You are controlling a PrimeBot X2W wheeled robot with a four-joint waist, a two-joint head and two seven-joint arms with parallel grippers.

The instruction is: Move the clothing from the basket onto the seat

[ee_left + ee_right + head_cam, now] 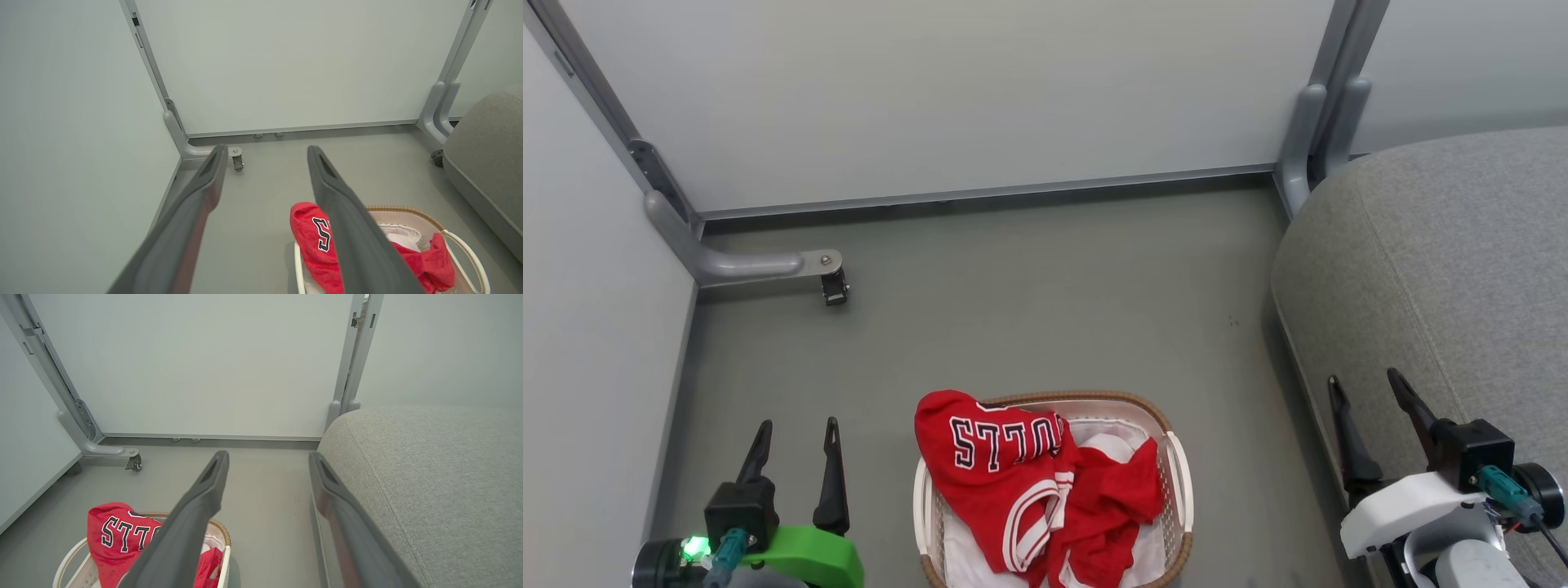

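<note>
Red fabric lies heaped in the basket (1181,490), a white perforated one with a brown woven-look rim, which stands on the grey floor (1029,310). All of the clothing (1045,490) is inside this basket. The jersey (992,474) is on the basket's left side and hangs over its far-left rim; its black-and-white letters read upside down in the head view, and its white-striped trim lies toward the middle. The second red piece (1115,498) is crumpled just beside it, on the right side of the basket, and touches it. Under both, a white sheet (1152,563) shows at the near end of the basket.

The left gripper (798,425) is to the left of the basket, well apart from it, above the floor. Its two dark fingers stand wide apart and there is nothing between them. The right gripper (1362,376) is to the right of the basket, at the near edge of the seat (1445,269). Its fingers are also spread wide and hold nothing.

The seat, a large grey upholstered cushion with a stitched seam, is to the right of the basket, with a strip of bare floor between them. Pale partition panels (947,98) stand beyond the basket, and a metal foot with a small caster (834,287) is on the floor beyond it to the left.
</note>
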